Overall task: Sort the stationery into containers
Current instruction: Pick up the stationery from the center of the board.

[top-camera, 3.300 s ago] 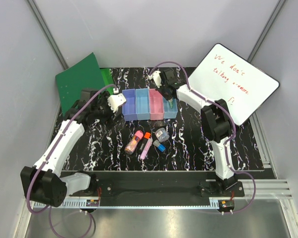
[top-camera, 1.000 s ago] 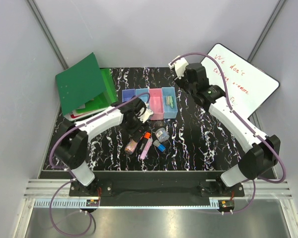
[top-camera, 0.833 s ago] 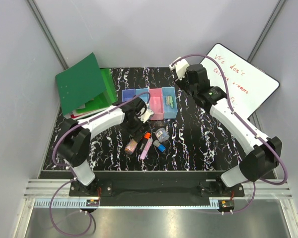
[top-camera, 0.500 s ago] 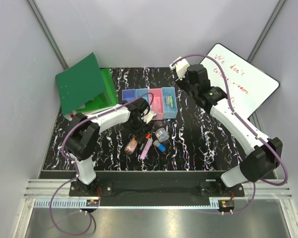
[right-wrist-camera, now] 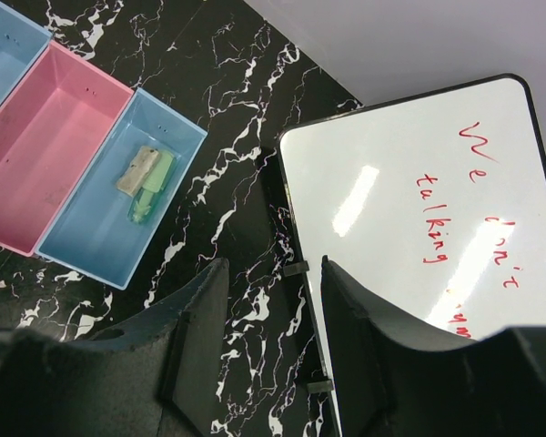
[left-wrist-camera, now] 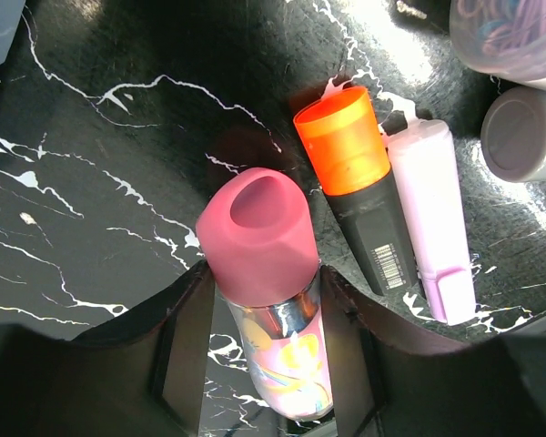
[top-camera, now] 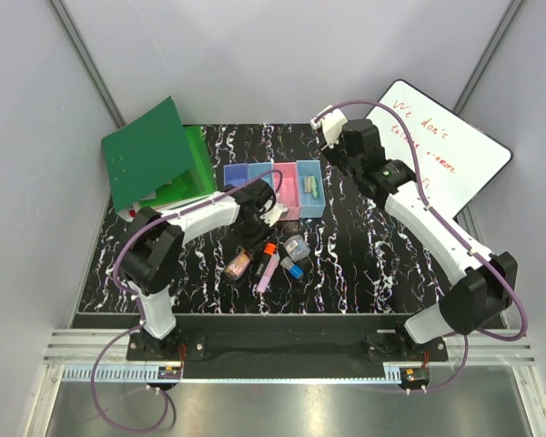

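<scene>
A pink-capped marker (left-wrist-camera: 259, 232) with a shiny patterned barrel lies on the black marbled table, and my left gripper (left-wrist-camera: 266, 278) is shut on it, one finger against each side. From above, the left gripper (top-camera: 247, 249) sits over the left end of the pile. Beside it lie an orange-capped marker (left-wrist-camera: 355, 173), a lilac marker (left-wrist-camera: 428, 209) and a round grey piece (left-wrist-camera: 523, 132). The containers (top-camera: 275, 189) stand in a row behind them. A green highlighter (right-wrist-camera: 150, 187) lies in the right light blue bin (right-wrist-camera: 82, 246). My right gripper (right-wrist-camera: 273, 273) hangs open and holds nothing, above the table by the whiteboard.
A whiteboard with red writing (top-camera: 432, 150) leans at the back right. A green folder (top-camera: 150, 155) stands at the back left. A small blue piece (top-camera: 297, 270) and a clear tub of bands (top-camera: 298, 246) lie right of the markers. The pink bin (right-wrist-camera: 45, 155) holds nothing.
My left gripper came down over the pile and its fingers closed onto the pink-capped marker. The right arm has risen from the bins and moved right, its fingers apart.
</scene>
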Tool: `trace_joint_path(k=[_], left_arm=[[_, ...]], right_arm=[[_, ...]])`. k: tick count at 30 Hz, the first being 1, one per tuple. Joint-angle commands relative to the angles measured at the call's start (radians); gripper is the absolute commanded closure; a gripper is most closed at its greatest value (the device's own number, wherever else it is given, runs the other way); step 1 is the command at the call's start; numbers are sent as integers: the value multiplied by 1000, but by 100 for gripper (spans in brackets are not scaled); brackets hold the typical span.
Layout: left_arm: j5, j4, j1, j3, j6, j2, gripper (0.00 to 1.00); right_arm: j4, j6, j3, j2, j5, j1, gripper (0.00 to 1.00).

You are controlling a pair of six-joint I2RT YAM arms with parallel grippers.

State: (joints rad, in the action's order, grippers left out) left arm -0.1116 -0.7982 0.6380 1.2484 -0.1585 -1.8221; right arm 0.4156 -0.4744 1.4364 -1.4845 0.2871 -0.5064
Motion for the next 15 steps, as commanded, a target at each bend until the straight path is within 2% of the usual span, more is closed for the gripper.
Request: trace_joint_path(k=[1,5,9,13,14,15], left_arm=[[-3,27,5,22,-6,-14,60],[4,34,6,17,-10,-22,42],[10,34,14,22,-12,-49,30],[23,34,19,29,-12,-63,40],[20,34,19,25,-13,-68,47],[21,34,20,26,-15,-74,59]], right_arm=[[-34,16,-8,41,-12,5,48],[-34,13,-22,49,-16,5,47],[-34,13,-21,49,-14,6,47],[-34,14,-19,50,-16,6,47],[-34,16,-21,49,-16,5,47],[-34,16,-21,50,-17,5,47]])
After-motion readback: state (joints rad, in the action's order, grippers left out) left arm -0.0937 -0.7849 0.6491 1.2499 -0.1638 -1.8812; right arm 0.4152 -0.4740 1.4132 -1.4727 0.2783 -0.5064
